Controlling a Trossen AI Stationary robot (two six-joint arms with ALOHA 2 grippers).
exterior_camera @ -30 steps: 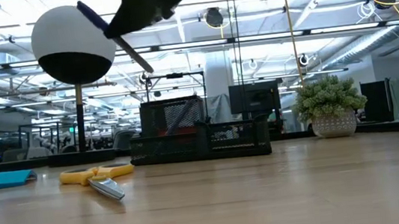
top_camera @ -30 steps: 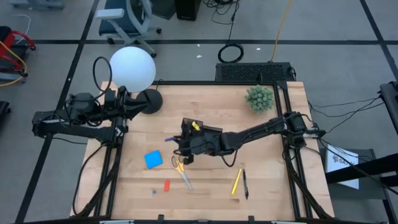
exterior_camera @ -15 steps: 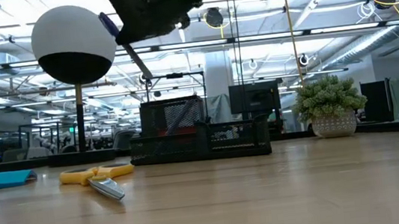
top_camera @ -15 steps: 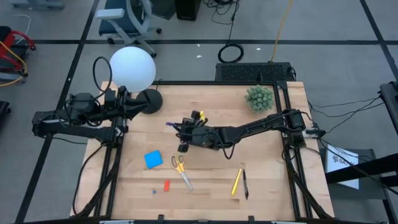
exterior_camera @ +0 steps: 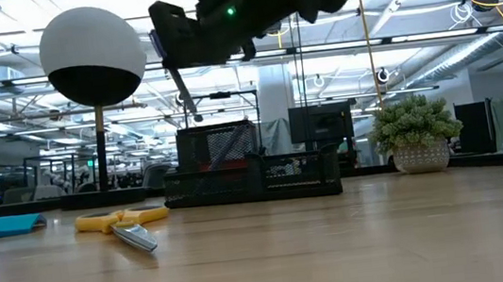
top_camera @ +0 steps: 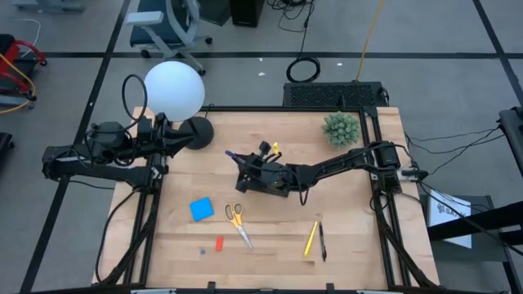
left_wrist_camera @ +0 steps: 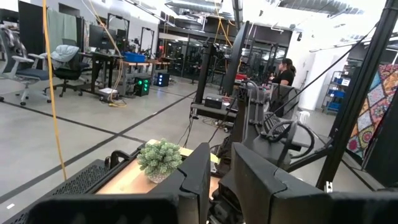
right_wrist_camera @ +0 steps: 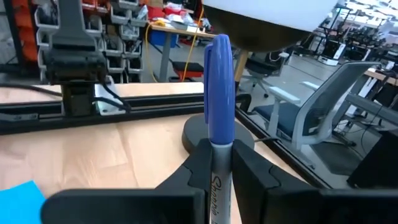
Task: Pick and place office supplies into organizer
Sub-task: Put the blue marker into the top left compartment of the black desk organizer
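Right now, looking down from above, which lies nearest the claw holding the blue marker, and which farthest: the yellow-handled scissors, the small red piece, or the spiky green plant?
From the right gripper:
1. Yellow-handled scissors, just in front, nearest.
2. Small red piece, beyond the scissors near the front edge.
3. Spiky green plant, at the back right corner, farthest.

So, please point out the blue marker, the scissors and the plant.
blue marker (right_wrist_camera: 219,87): right wrist view, on its blue cap.
scissors (top_camera: 235,216): high view, on the yellow handles.
plant (top_camera: 341,128): high view, on the green top.
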